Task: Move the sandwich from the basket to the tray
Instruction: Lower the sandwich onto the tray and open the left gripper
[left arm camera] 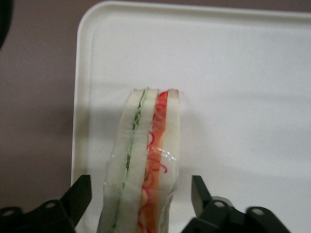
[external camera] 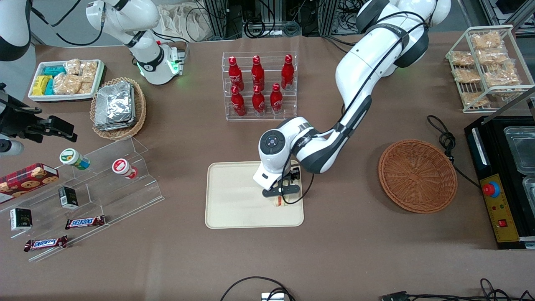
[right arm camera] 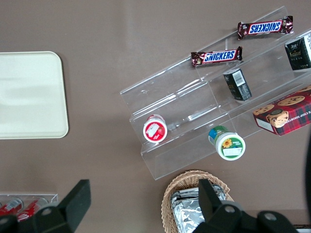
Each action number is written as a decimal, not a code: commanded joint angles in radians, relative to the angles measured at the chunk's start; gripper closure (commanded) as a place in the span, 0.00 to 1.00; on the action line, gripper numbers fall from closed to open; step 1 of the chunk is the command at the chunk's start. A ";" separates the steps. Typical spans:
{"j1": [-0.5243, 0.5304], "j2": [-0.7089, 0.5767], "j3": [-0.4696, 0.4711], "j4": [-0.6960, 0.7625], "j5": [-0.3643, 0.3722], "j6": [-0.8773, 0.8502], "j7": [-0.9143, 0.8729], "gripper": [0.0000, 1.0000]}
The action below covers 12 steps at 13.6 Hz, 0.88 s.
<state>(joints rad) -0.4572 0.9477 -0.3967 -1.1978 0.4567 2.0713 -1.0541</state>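
Observation:
The sandwich (left arm camera: 143,160), a wrapped wedge of white bread with green and red-orange layers on its edge, lies on the cream tray (left arm camera: 233,97) close to one rim. My left gripper (left arm camera: 141,187) hangs over it, open. Its black fingers (left arm camera: 80,196) stand on either side of the wedge with a gap on each side. In the front view the gripper (external camera: 281,195) is low over the tray (external camera: 234,209), at the corner toward the working arm's end, and the sandwich (external camera: 279,202) shows just under it. The round reddish-brown basket (external camera: 417,175) holds nothing and sits farther toward the working arm's end.
A clear rack of red bottles (external camera: 259,85) stands farther from the front camera than the tray. A tiered acrylic stand (external camera: 104,184) with snacks lies toward the parked arm's end. A black control box (external camera: 497,200) and a loose cable (external camera: 445,138) sit beside the basket.

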 commanded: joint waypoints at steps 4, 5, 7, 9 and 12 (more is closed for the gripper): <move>0.051 -0.105 0.013 0.023 0.004 -0.107 -0.060 0.00; 0.063 -0.127 0.015 0.023 0.004 -0.134 -0.060 0.00; 0.078 -0.179 0.016 0.023 0.008 -0.201 -0.064 0.00; 0.118 -0.242 0.024 0.021 0.008 -0.278 -0.046 0.00; 0.179 -0.314 0.022 0.021 0.002 -0.333 0.026 0.00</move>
<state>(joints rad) -0.3108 0.6919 -0.3751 -1.1546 0.4582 1.7745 -1.0671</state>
